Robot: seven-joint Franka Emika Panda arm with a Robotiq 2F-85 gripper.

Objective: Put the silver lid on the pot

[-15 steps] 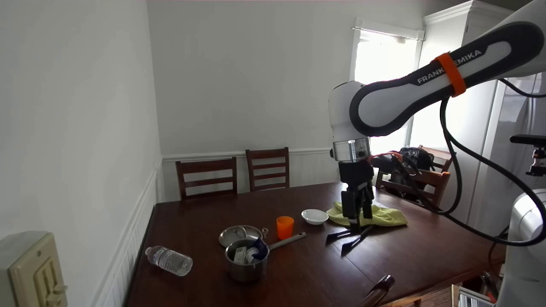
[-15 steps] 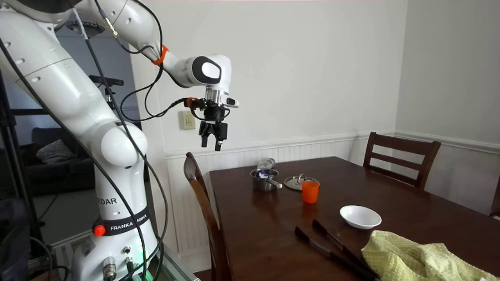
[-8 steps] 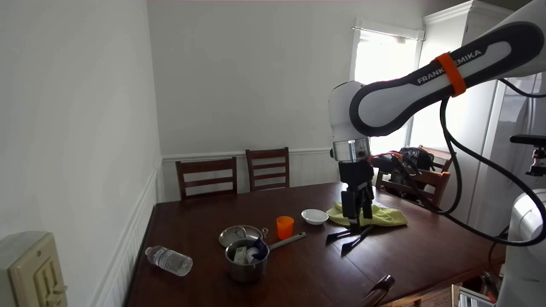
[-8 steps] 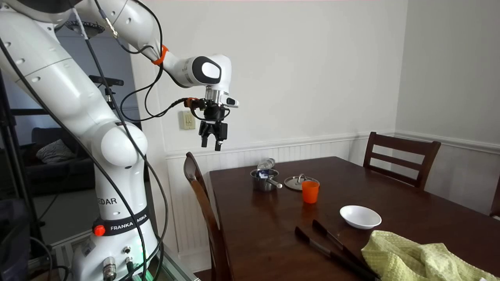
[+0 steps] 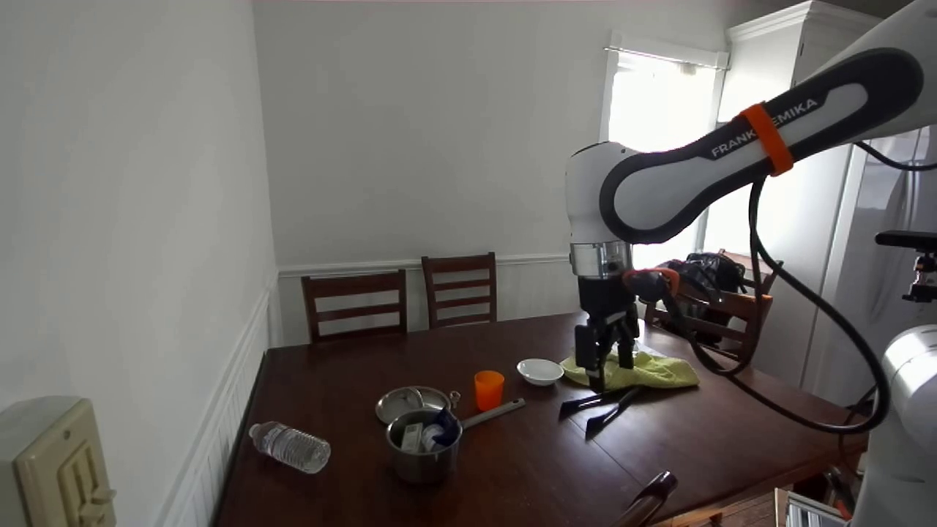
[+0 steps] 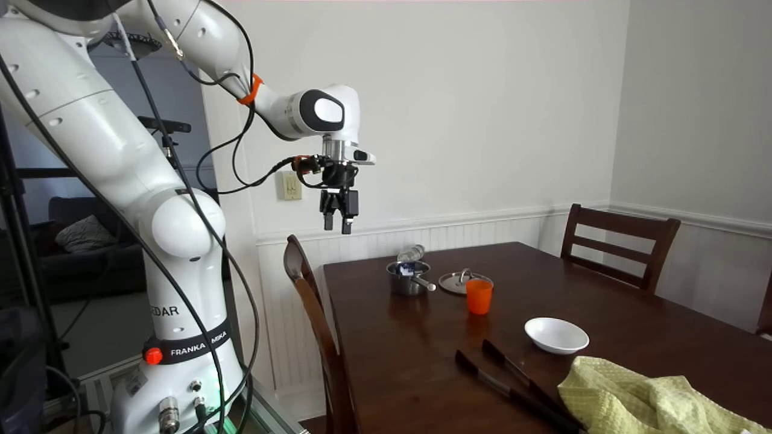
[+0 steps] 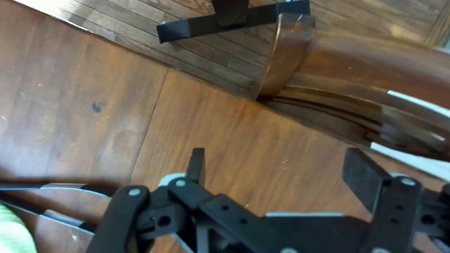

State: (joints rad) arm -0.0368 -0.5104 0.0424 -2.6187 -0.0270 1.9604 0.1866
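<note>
The silver lid (image 5: 399, 402) lies flat on the table, handle up, right behind the pot (image 5: 423, 468) in an exterior view. The lid (image 6: 450, 281) also shows in an exterior view, partly behind the orange cup. The pot (image 6: 406, 286) stands upright and uncovered, with a box, a blue packet and other small items inside. My gripper (image 5: 611, 375) hangs in the air, well apart from pot and lid, pointing down; it also shows in an exterior view (image 6: 338, 227). In the wrist view the gripper (image 7: 276, 156) is wide open with nothing between its fingers; lid and pot are out of that view.
An orange cup (image 5: 489, 391) stands beside the lid and the pot's handle. A white bowl (image 5: 540, 372), black tongs (image 6: 512, 395) and a yellow-green cloth (image 6: 651, 398) lie farther along. A plastic bottle (image 5: 291, 446) lies near the wall. A chair back (image 7: 351, 63) rises at the table edge.
The arm has begun to move within the last half second. The gripper has shifted slightly and turned a little; it stays in the air. The table objects have not moved.
</note>
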